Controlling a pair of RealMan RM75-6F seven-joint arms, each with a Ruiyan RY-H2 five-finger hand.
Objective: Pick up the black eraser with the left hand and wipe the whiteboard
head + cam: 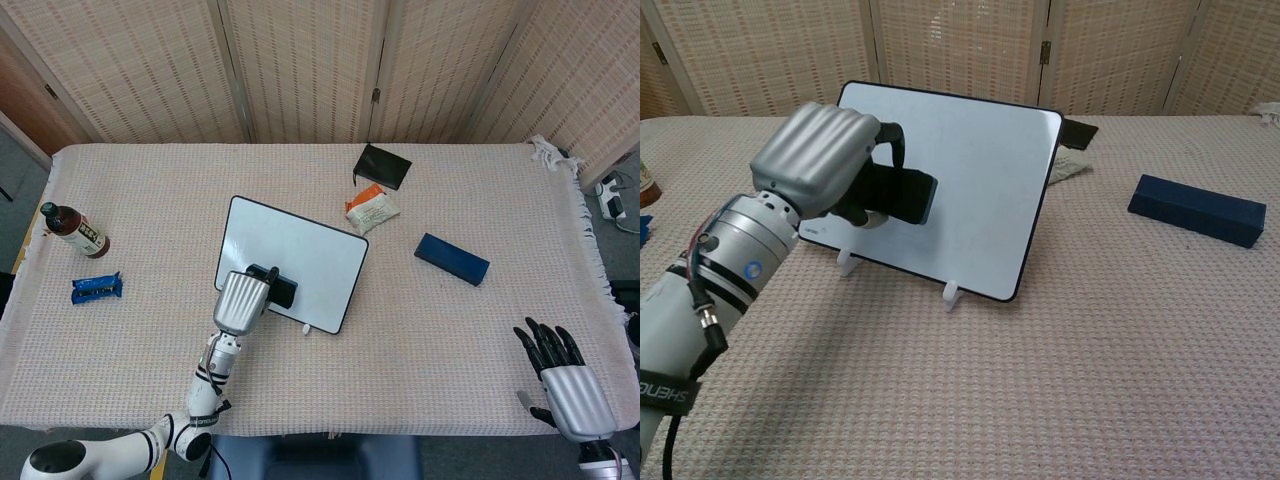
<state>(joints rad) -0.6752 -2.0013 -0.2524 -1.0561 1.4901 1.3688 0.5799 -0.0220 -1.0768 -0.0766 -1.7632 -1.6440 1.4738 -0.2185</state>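
The whiteboard [300, 255] [980, 170] leans on two white feet in the middle of the table, its face blank. My left hand [240, 300] [820, 155] grips the black eraser [281, 292] [898, 195] and holds it in front of the board's lower left part; whether it touches the surface I cannot tell. My right hand [568, 388] hangs at the table's near right corner, fingers spread, holding nothing. It shows only in the head view.
A dark blue box [452, 258] [1197, 209] lies right of the board. Behind the board are a black pouch [382, 165] and an orange-white packet [371, 209]. A brown bottle [76, 229] and a blue wrapper [97, 287] lie at the left edge.
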